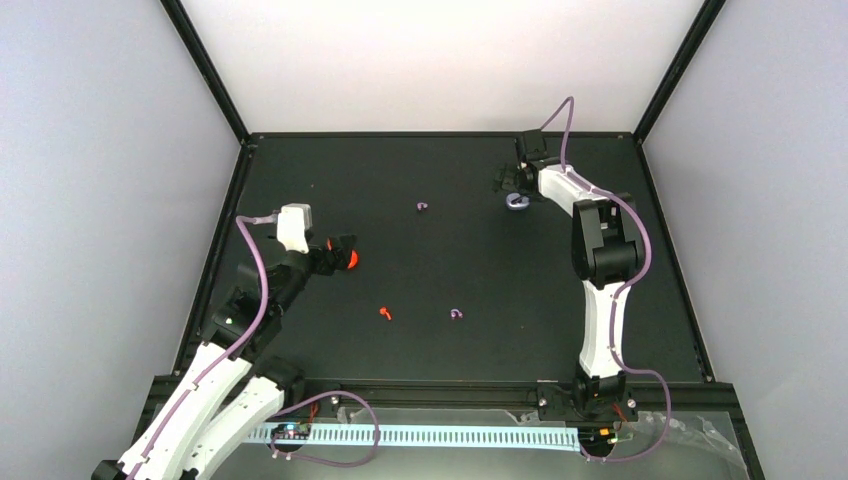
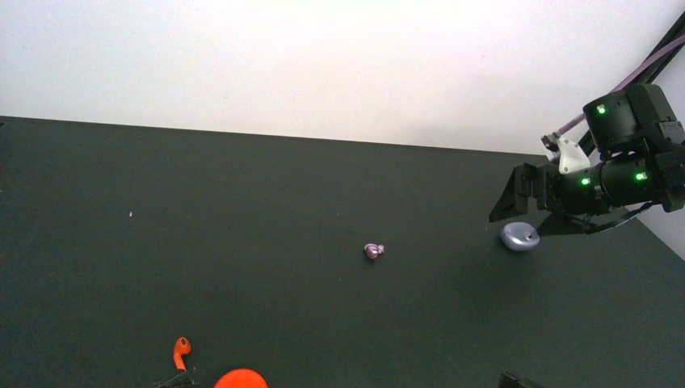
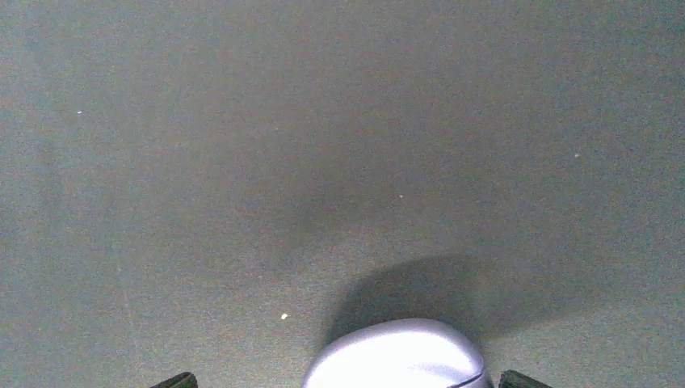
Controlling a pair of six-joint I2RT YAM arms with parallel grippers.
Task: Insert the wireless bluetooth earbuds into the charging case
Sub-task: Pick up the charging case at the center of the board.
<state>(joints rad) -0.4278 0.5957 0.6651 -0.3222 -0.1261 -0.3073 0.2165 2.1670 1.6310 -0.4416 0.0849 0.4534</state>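
A red-orange charging case (image 1: 351, 260) lies between the fingers of my open left gripper (image 1: 342, 254), close to one fingertip (image 2: 174, 380). In the left wrist view the case (image 2: 240, 379) shows at the bottom edge, with a red-orange earbud (image 2: 181, 351) beside it. A second red-orange earbud (image 1: 385, 313) and a lavender earbud (image 1: 456, 314) lie mid-table. Another lavender earbud (image 1: 423, 207) lies farther back. My right gripper (image 1: 513, 192) is open, its fingers either side of a closed lavender case (image 3: 396, 356), which sits nearer one fingertip (image 3: 525, 378).
The black mat (image 1: 450, 260) is bounded by a raised black frame (image 1: 440, 133) and white walls. A cable channel (image 1: 430, 436) runs along the near edge between the arm bases.
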